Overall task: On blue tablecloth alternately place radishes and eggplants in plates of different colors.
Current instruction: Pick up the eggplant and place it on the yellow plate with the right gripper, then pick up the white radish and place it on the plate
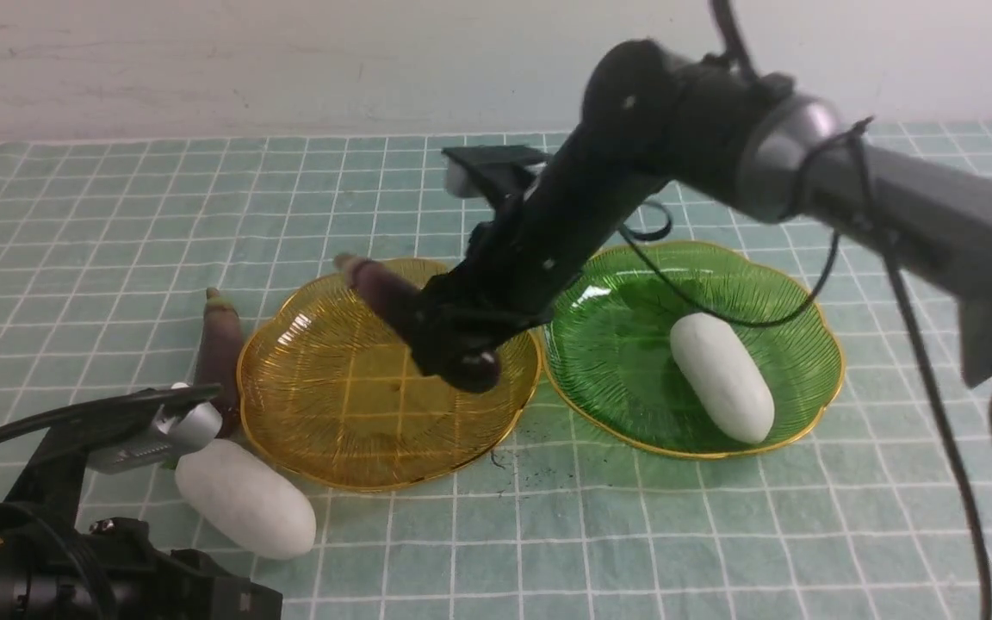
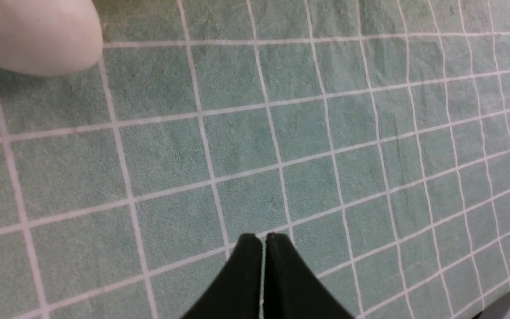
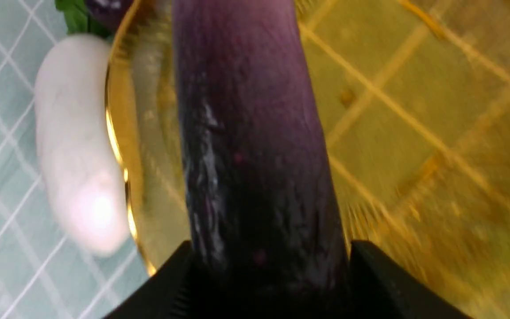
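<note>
My right gripper (image 1: 453,331) is shut on a dark purple eggplant (image 1: 384,293) and holds it tilted over the amber-yellow plate (image 1: 332,422). In the right wrist view that eggplant (image 3: 255,146) fills the space between the black fingers (image 3: 370,274). A white radish (image 1: 722,377) lies in the green plate (image 1: 616,344). A second radish (image 1: 244,498) rests on the blue tablecloth (image 1: 634,534) in front of the yellow plate's left rim, and another eggplant (image 1: 219,344) lies beside that rim. My left gripper (image 2: 264,239) is shut and empty over the cloth, near that radish (image 2: 33,35).
The pale wall runs along the far edge of the cloth. My right arm (image 1: 806,164) and its dangling cable (image 1: 926,379) cross above the green plate. The left arm's body (image 1: 74,568) fills the near left corner.
</note>
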